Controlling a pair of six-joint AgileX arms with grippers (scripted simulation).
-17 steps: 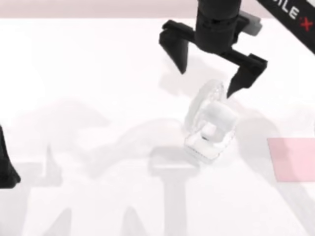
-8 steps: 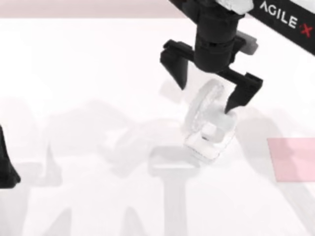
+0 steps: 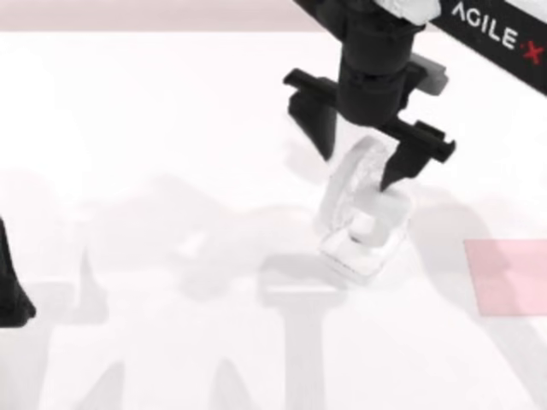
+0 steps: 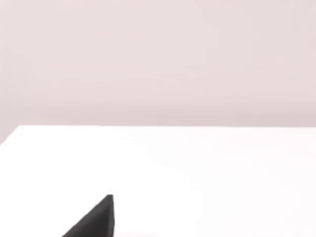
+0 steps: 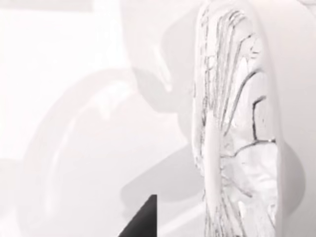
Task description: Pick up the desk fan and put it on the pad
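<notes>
The white desk fan [image 3: 363,218] stands on the table right of centre, its mesh grille ring edge-on above its squarish base. My right gripper [image 3: 357,169] hangs open over the fan's far side, with one finger on each side of the grille's top; I cannot tell if either touches it. In the right wrist view the grille [image 5: 232,128] stands edge-on, close up, in the right half of the frame, beside one dark fingertip [image 5: 143,219]. The pink pad [image 3: 508,275] lies flat at the table's right edge, apart from the fan. My left arm [image 3: 10,290] stays parked at the left edge, its gripper open.
The white table [image 3: 171,128] carries only grey shadows of the arms across its near half. A pale pink strip [image 3: 145,13] runs along the far edge. The left wrist view shows bare table [image 4: 197,168], a plain wall and one fingertip [image 4: 96,219].
My right gripper has moved nearer and lower, from behind the fan to astride the grille's top, and its fingers have drawn somewhat closer together. The fan and the left arm have not moved.
</notes>
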